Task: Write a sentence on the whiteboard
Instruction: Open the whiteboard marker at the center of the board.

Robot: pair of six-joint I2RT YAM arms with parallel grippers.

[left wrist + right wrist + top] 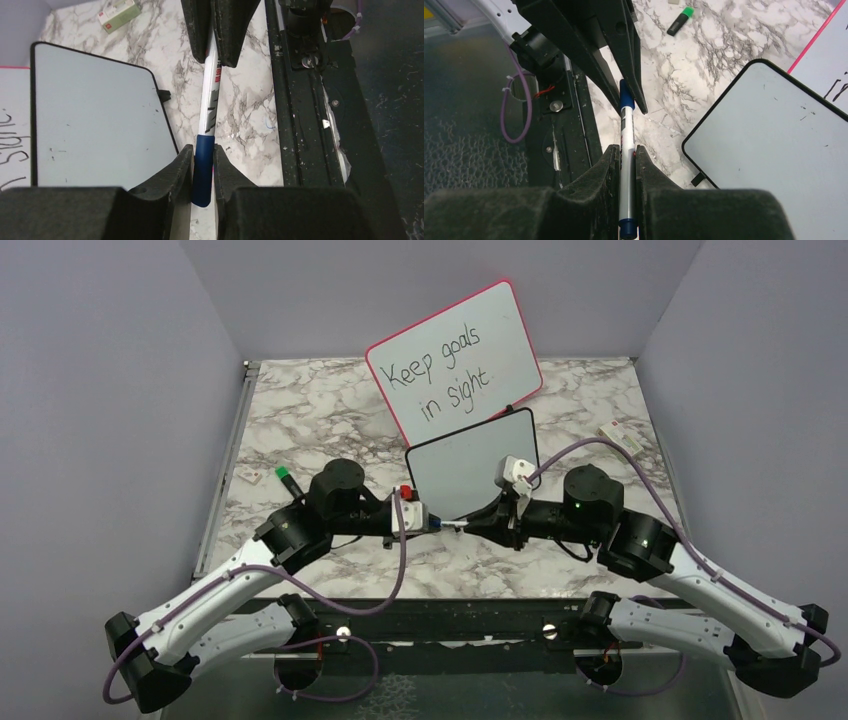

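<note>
1. The marker [210, 95] spans the gap between the two arms. In the top view it lies at lower centre, its long axis running left to right, just under the lower edge of the whiteboard [462, 475].
2. The left gripper [202, 167] is clamped tight on the blue cap [202, 180], with no gap at either finger.
3. The right gripper [626, 160] is closed just as tightly on the white barrel. A short blue end plug sticks out behind its fingers at the bottom of the right wrist view.
4. Judgement: the next move is likely a straight pull apart along that axis to free the cap. Any sideways drift would bend the marker rather than open it.
5. Both arms are about equally close to the whiteboard. It sits above them in the top view, leaning against the pink-framed board [455, 365].
6. The whiteboard's face is grey-white and carries no writing, only a few dark specks. Its thin black frame has rounded corners.
</note>
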